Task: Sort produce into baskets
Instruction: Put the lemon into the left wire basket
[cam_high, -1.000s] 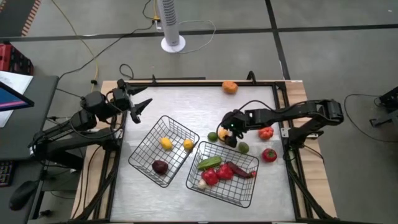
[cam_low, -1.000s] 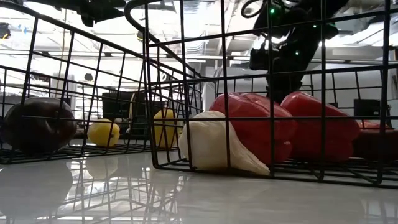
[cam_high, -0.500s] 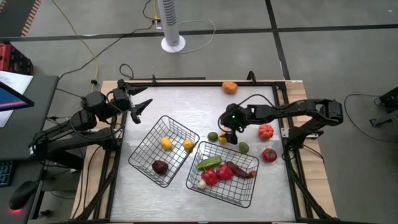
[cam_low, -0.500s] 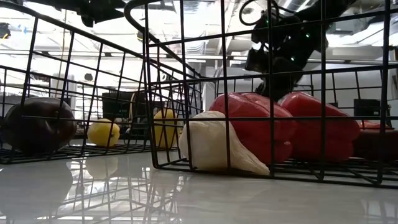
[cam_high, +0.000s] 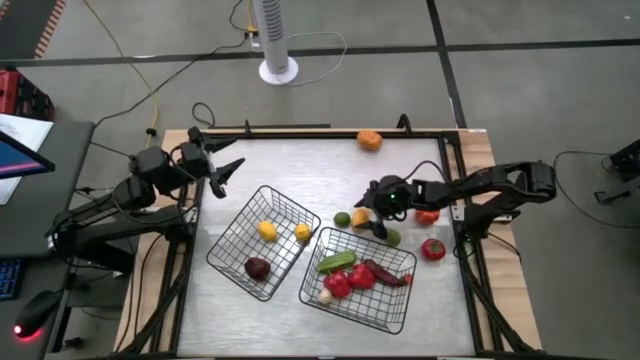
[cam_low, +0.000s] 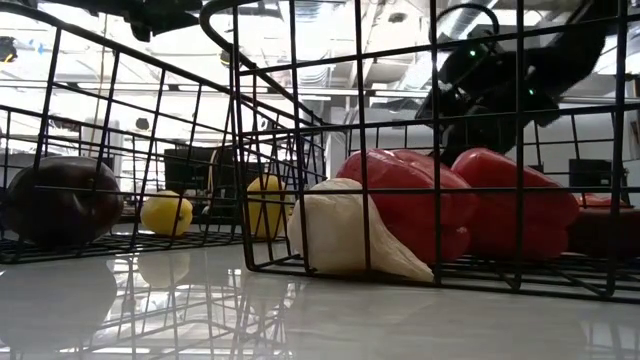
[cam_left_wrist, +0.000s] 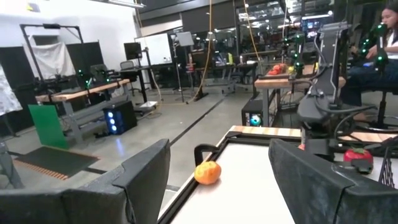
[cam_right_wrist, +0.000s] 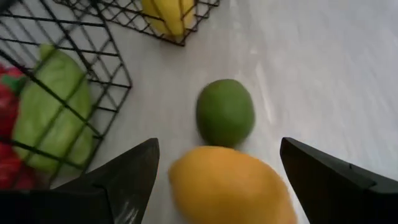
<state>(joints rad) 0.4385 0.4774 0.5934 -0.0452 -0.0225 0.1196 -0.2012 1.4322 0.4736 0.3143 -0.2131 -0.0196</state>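
Overhead, you see the desk (cam_high: 290, 160) whole: two baskets (cam_high: 263, 241) sit mid-desk, corners almost touching, loose produce by the right arm, an orange fruit (cam_high: 370, 140) near the far edge. The left gripper (cam_high: 226, 168) waits part-open at the far left corner. Only the right wrist view shows the right gripper (cam_right_wrist: 217, 171) spread wide around a yellow fruit (cam_right_wrist: 231, 185), not pinching, a lime (cam_right_wrist: 225, 112) just beyond.

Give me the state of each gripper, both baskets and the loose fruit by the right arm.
Left gripper: open, empty, above the table's far left.
Right gripper: open, astride the yellow fruit.
Left basket: upright, three pieces inside.
Right basket: upright, several pieces inside.
Green lime: loose on the table.
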